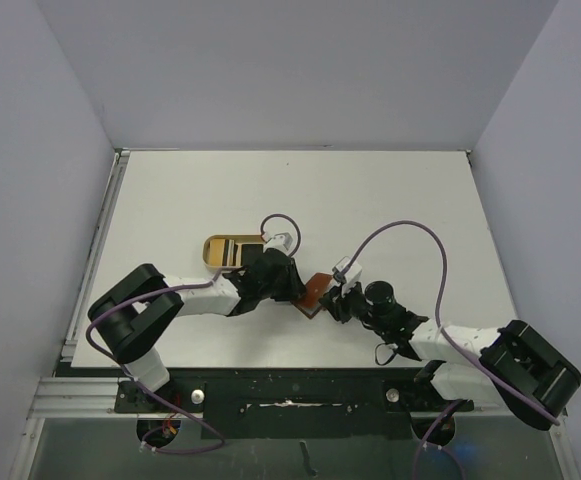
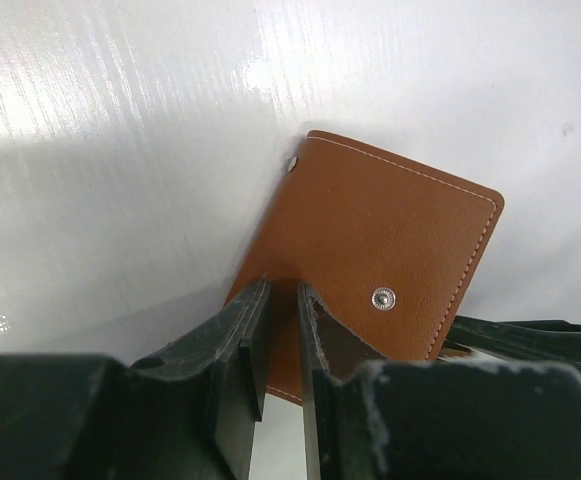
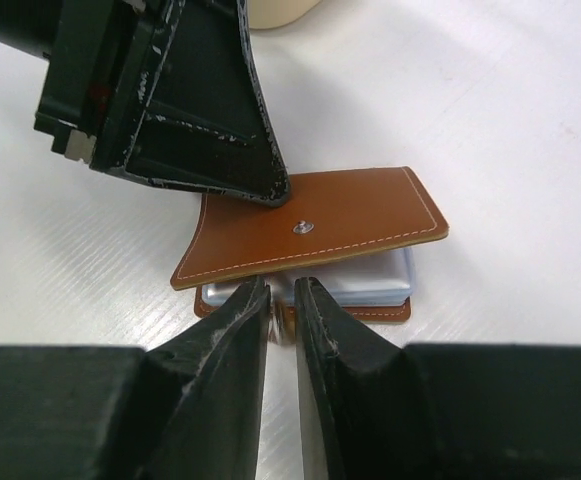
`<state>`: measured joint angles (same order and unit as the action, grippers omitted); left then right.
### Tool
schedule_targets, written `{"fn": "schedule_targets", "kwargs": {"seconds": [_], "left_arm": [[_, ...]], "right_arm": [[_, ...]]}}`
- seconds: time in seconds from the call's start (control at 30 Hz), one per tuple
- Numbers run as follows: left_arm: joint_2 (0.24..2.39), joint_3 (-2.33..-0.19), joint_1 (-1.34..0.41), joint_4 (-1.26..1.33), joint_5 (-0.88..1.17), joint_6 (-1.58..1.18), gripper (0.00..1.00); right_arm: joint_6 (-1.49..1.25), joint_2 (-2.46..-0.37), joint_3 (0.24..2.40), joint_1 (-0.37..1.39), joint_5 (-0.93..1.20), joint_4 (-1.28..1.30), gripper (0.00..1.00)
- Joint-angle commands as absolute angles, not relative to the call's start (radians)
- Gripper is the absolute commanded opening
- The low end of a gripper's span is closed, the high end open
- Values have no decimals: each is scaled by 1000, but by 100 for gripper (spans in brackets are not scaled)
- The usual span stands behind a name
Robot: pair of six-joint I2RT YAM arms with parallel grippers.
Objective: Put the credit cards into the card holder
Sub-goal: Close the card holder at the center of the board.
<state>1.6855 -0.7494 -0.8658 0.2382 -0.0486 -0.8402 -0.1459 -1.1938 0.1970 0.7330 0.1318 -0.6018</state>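
- The card holder [image 1: 315,293] lies on the table [image 1: 400,200] between the two grippers. Each gripper is touching or just beside one of its edges.
- It is part-open. Its upper leaf [image 3: 320,215], the one with the metal stud [image 3: 303,228], is lifted off the lower leaf [image 3: 395,312] enough to show a gap.
- Clear plastic sleeves lie flat between the two leaves. Their long edge shows under the upper leaf on the side of the card holder that faces the right gripper [image 3: 282,295].
- Right gripper: the fingers are drawn to a narrow slit, with the tips at the card holder's near edge, directly in front of the sleeves. Whether they nip anything I cannot tell — nothing clearly sits in the slit.
- Left gripper [image 2: 282,300]: it is on the card holder's far side and also nearly closed, with its tips down on the upper leaf near a corner. Whether it is pressing or pinching, I cannot tell.
- As I judge it, the next move turns on how the sleeves lie. Their long axis runs crosswise to the right gripper's approach, and their exposed edge faces that gripper — so the right arm is the nearer one to reach them, while the left steadies the leaf.
- A tan tray [image 1: 213,250] sits beyond the card holder on the left arm's side, with dark shapes in it too small to name. If those are cards, the left arm is closer to them.
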Motion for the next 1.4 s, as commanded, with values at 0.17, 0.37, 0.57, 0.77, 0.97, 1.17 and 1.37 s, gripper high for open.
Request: {"fn": "schedule_targets", "kwargs": {"seconds": [0.17,0.37,0.57,0.77,0.97,1.17,1.37], "left_arm": [[1726,-766,-876,119,-126,-804,17],[1721,-763,-883,103,-151,-816,17],[1689,-745,-909,116,-151,-846,23],[1652,-708,-932,166,-111,-907,25],[1636,-711,-968,167,-134,-928,25],[1631,-713,-968,176,-122,-931,26],[1622,-714,-968,182,-118,-933,27]], "right_arm": [[-226,-1073,179,760,33,-585,20],[-361,-1023,246,763,-19,-433,22],[-820,-1015,436,762,-301,35,29],[-1282,-1029,561,762,-346,395,32],[-1518,-999,594,762,-320,510,34],[-1560,-1032,601,763,-290,475,34],[-1545,-1076,593,763,-248,400,34]]}}
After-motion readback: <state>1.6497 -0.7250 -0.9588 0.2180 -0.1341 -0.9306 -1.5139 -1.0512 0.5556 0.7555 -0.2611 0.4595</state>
